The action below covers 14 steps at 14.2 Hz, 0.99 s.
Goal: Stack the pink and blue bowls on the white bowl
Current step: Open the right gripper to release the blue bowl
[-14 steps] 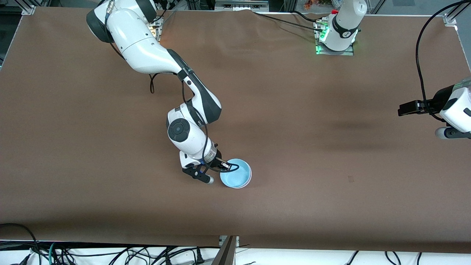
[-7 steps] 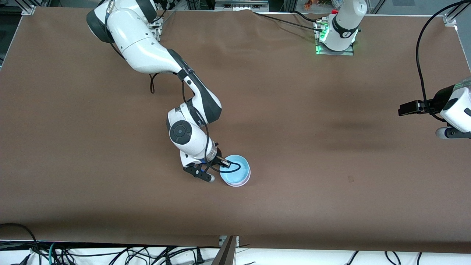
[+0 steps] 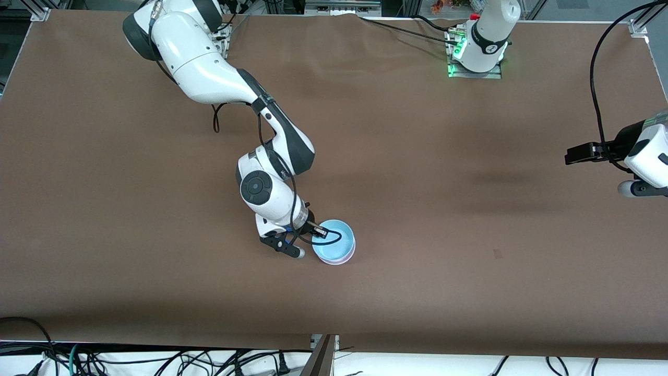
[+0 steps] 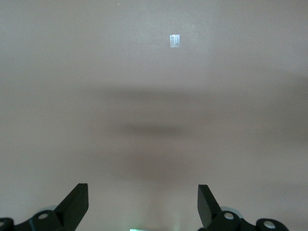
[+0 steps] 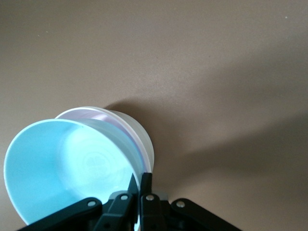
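Note:
The light blue bowl (image 3: 334, 247) sits tilted in the pink bowl, which sits in the white bowl, near the table's middle. In the right wrist view the blue bowl (image 5: 67, 163) shows on top, with the pink rim (image 5: 108, 118) and the white bowl's wall (image 5: 142, 139) under it. My right gripper (image 3: 312, 241) is shut on the blue bowl's rim; the pinch shows in the right wrist view (image 5: 138, 180). My left gripper (image 4: 142, 204) is open and empty, held over bare table at the left arm's end, and it waits there (image 3: 634, 189).
A small pale tape mark (image 3: 497, 254) lies on the brown table cover (image 3: 469, 156), also seen in the left wrist view (image 4: 174, 41). Cables hang past the table's front edge.
My right gripper kept hold of the blue bowl in the pink and white bowls and barely moved. Since half a second ago nothing has moved. The left arm stays still.

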Each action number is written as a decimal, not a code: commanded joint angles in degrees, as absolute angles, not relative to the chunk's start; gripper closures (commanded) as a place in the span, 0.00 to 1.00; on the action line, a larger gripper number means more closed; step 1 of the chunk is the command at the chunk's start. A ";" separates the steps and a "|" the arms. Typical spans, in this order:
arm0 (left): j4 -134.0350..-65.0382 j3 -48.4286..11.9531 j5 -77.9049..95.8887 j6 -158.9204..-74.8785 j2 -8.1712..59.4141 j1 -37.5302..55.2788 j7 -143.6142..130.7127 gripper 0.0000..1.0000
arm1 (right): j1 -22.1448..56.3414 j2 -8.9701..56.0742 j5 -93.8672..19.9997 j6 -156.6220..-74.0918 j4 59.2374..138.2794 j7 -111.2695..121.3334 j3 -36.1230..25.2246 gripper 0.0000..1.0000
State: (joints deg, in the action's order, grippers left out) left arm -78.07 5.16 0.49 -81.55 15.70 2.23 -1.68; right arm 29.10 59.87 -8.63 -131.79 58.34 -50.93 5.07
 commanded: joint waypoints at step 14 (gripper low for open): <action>-77.78 5.01 0.00 -81.21 15.56 2.29 -0.44 0.00 | 29.09 60.64 -8.88 -131.84 54.58 -50.54 5.45 0.00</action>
